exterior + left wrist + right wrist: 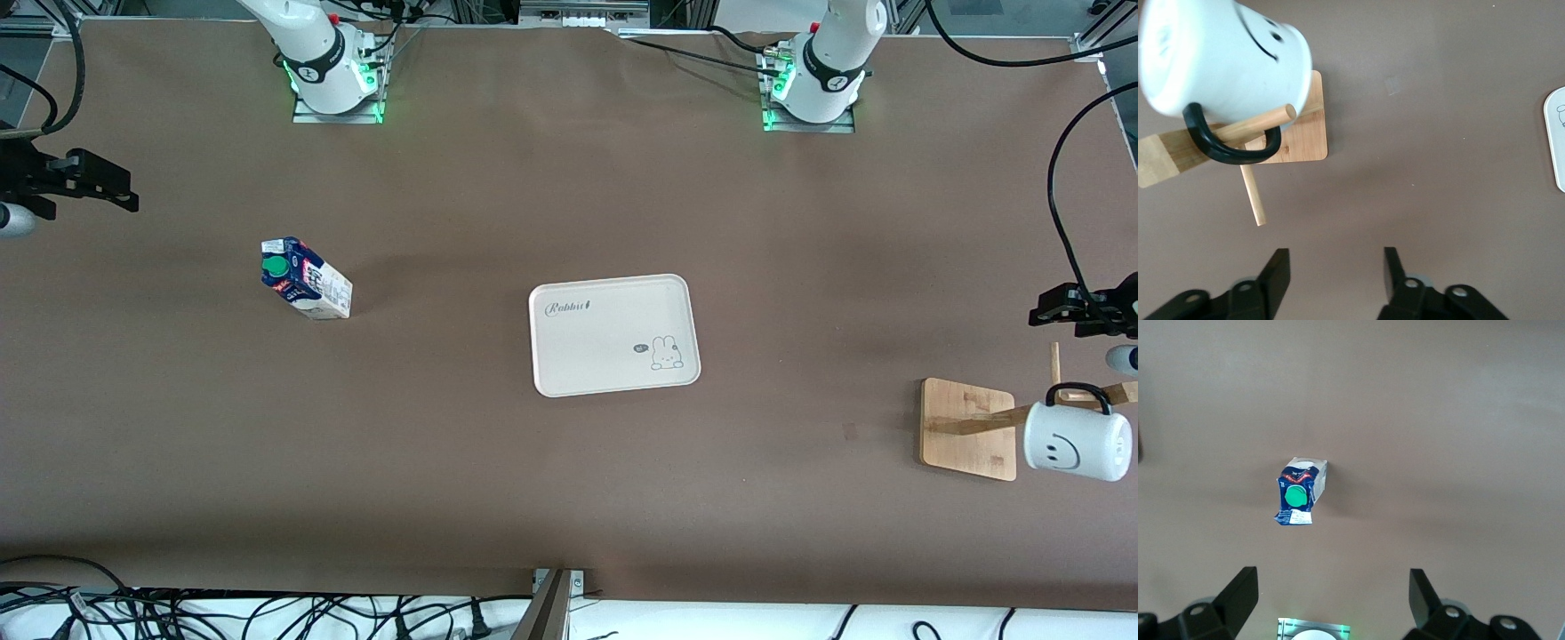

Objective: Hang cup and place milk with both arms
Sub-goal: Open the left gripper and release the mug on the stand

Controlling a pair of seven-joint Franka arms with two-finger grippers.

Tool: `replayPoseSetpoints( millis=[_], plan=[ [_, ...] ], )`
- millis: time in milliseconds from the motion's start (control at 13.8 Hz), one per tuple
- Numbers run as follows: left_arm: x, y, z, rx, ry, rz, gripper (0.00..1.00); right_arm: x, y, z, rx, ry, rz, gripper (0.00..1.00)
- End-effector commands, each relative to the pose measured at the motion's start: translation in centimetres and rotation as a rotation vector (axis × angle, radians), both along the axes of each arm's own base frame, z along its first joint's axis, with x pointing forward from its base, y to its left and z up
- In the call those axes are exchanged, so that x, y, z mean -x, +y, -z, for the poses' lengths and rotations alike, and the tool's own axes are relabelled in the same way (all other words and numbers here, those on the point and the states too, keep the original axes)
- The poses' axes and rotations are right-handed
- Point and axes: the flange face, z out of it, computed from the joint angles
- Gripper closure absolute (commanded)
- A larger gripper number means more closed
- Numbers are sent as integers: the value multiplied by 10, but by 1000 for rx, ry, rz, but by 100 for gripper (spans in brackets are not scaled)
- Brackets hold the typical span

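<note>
The white cup (1071, 440) with a smiley face hangs by its black handle on a peg of the wooden rack (965, 427) at the left arm's end of the table. It also shows in the left wrist view (1218, 60), handle looped over the peg (1251, 127). My left gripper (1058, 309) is open and empty in the air beside the rack, apart from the cup; its jaws (1335, 267) stand wide. The dark-blue milk (302, 280) stands on the table toward the right arm's end. My right gripper (89, 182) is open and empty, high and well away from the milk (1300, 492).
A cream tray (613, 333) with a rabbit drawing lies in the middle of the table; its edge shows in the left wrist view (1557, 133). A second peg (1253, 193) sticks out from the rack. The right arm's base (1313, 631) shows between the right jaws.
</note>
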Motion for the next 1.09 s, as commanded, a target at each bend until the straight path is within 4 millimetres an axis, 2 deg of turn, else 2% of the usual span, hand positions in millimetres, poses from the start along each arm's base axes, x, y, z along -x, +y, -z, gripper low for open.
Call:
replayPoseSetpoints(
  millis=[0, 218, 436, 800, 1018],
  plan=[
    [4, -14, -13, -12, 16, 34, 0, -2, -4, -2, 10, 1, -10, 0],
    [10, -51, -34, -19, 4, 29, 0, -2, -4, -1, 10, 6, -10, 0],
    [24, -87, -47, -16, 48, 6, 0, -1, -4, 0, 10, 10, -9, 0],
    [49, -123, -64, -34, 40, -2, 0, -1, -4, 1, 7, 12, -9, 0],
    [62, -142, -66, -26, 47, -30, 0, -2, -4, 0, 7, 10, -10, 0]
  ],
)
